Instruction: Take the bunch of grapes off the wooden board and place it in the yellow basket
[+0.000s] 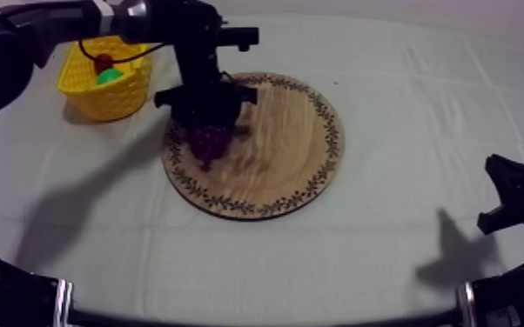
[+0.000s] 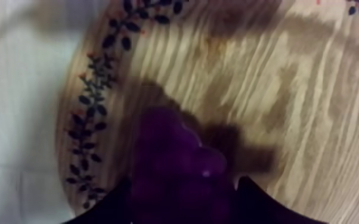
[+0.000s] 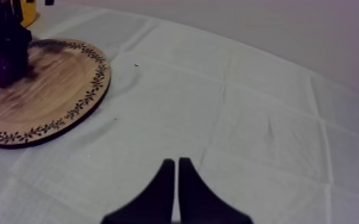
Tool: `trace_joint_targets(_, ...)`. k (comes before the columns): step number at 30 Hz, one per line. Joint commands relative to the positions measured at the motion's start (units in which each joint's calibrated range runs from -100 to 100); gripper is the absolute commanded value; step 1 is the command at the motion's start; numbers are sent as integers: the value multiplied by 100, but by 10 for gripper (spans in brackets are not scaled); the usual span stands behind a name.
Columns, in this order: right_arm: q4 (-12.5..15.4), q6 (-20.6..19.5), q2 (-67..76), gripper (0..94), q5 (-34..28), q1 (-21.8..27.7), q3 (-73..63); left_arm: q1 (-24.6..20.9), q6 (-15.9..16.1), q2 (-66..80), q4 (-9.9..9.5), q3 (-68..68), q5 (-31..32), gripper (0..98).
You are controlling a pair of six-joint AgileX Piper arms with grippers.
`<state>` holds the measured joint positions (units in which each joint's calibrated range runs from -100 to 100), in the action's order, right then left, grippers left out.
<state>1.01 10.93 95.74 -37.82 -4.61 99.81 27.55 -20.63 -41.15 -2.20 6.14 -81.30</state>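
Note:
The dark purple bunch of grapes (image 1: 210, 141) hangs at the left part of the round wooden board (image 1: 292, 148), casting a shadow on the wood. My left gripper (image 1: 206, 120) comes down from the upper left and is shut on the bunch. In the left wrist view the grapes (image 2: 176, 161) sit between my black fingers (image 2: 265, 205) over the board (image 2: 277, 89). The yellow basket (image 1: 78, 87) stands left of the board. My right gripper (image 1: 513, 196) rests low at the right, shut, its fingers (image 3: 165, 179) together as a narrow wedge over the cloth.
Inside the basket lie a small red fruit (image 1: 103, 63) and a round green thing (image 1: 110, 76). The right wrist view looks across the cloth to the board (image 3: 56, 89), with the left gripper (image 3: 6, 44) at the grapes (image 3: 2, 70) and the basket (image 3: 30, 11) behind.

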Motion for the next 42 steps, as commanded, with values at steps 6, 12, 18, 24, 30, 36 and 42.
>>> trace_joint_targets(6, -1, 3, 1, 4, 0, 2, -3, -214, 379, 1152, 57, -507, -8, 314)
trace_joint_targets(12, -1, 0, 1, 4, 0, 2, -3, -495, 893, 2375, 8, -1509, -16, 312)
trace_joint_targets(18, -1, -1, 1, 4, 0, 2, -3, -846, 1236, 3376, -261, -2149, 45, 350)
trace_joint_targets(24, -1, -1, 1, 4, 0, 2, -3, -1271, 1420, 3634, -537, -1832, 381, 366)
trace_joint_targets(30, -1, 2, 1, 4, 0, 2, -3, -1657, 1435, 3193, -761, -892, 953, 359)
trace_joint_targets(36, -1, -1, 1, 4, 0, 2, -3, -1842, 1292, 2440, -1045, -231, 1558, 346)
trace_joint_targets(42, -1, 0, 1, 4, 0, 2, -3, -1910, 1124, 1660, -1201, 71, 1992, 343)
